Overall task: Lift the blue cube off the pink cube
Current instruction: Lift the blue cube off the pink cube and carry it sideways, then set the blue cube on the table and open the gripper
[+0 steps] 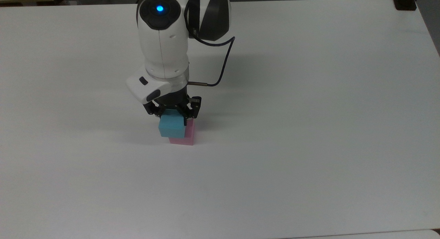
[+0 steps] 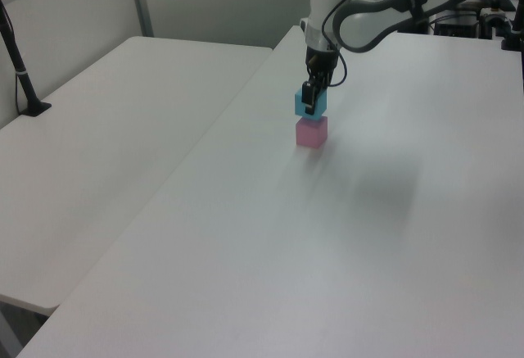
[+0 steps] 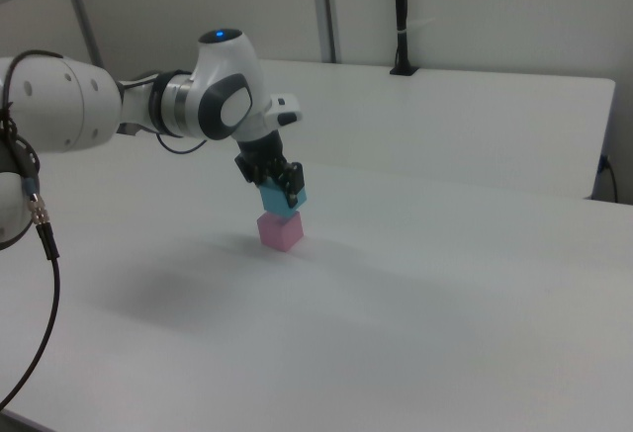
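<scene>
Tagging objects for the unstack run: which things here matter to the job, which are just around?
Job:
- blue cube, held in the gripper
- pink cube, on the table

Just around:
- black post on the far table in the right view
- arm cable

The white table (image 1: 309, 129) is looked down on steeply in the top view, from the edge opposite the arm's base. It is seen lower and from farther off, along its length toward the arm (image 2: 385, 2), in the left view, and obliquely from the opposite side in the right view. The arm and the table's middle are shared by all three views.
</scene>
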You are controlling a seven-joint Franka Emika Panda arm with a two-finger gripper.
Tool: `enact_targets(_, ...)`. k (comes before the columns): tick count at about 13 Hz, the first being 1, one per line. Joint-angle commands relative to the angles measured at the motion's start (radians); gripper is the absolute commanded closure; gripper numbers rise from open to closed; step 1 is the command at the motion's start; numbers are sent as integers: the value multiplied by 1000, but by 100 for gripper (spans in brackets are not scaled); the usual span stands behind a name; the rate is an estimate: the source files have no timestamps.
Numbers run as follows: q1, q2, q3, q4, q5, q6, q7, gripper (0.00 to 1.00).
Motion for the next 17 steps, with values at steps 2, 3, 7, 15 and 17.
enact_targets(2, -52, -52, -13, -17, -15, -19, -51, 70)
enact_targets(3, -75, -45, -13, -18, -15, -19, -79, 70)
enact_targets(7, -192, 43, -11, -20, -66, 41, -182, 64)
enact_targets(15, -229, 59, -13, -23, -79, 103, -173, 0)
enact_targets(17, -204, -4, -13, -27, -80, 68, -171, 0)
